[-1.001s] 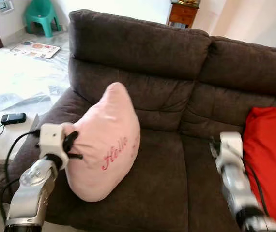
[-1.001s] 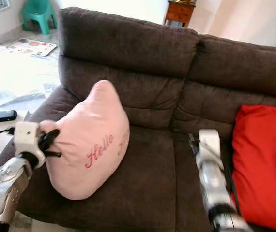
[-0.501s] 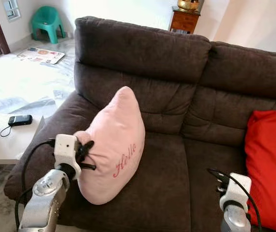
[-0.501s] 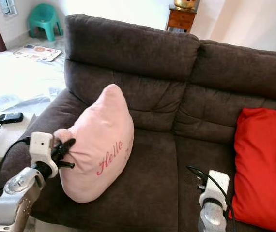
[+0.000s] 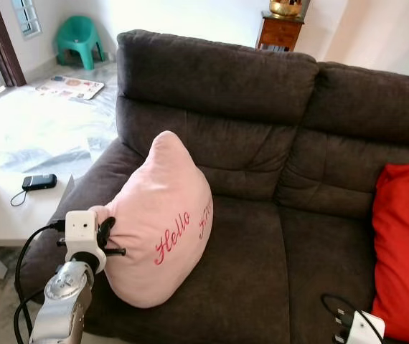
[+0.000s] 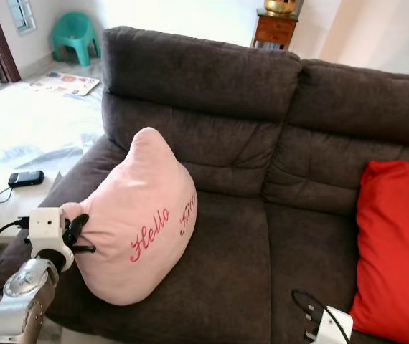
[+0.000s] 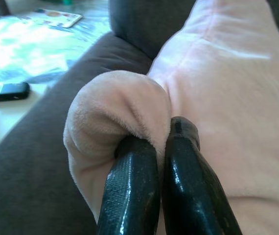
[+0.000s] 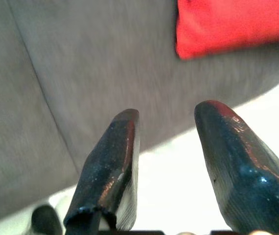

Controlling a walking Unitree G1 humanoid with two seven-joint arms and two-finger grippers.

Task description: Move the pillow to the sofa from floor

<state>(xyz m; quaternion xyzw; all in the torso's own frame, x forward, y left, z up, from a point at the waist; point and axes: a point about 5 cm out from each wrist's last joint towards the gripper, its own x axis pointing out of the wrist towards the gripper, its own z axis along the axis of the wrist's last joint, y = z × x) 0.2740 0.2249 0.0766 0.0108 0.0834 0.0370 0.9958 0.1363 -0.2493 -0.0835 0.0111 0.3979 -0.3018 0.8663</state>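
on the far left a white side table (image 5: 3,215) carries a dark phone (image 5: 39,181) with its cord, and a green plastic chair (image 5: 80,39) stands well back on the floor. next comes the left gripper (image 5: 111,238), its two black fingers (image 7: 132,196) pinched tight on a bunched corner of the pink pillow (image 5: 163,229). the pillow lies directly to the robot's right of that gripper, standing on its lower edge on the left seat cushion of the brown sofa (image 5: 262,93), near the front edge and close to the armrest. its long axis runs upward and tilts back toward the backrest, the tip near but apparently not quite touching it, with the "hello" lettering facing out. the left arm is the nearer one by far and the only one in contact. judged from this, the pillow's weight already rests on the seat, so the coming move looks like a simple letting go. farther right the seat is bare, then a red cushion (image 5: 405,251) leans at the sofa's right end. the right gripper (image 8: 166,161) hangs low before the sofa's front, fingers spread apart with nothing between them.
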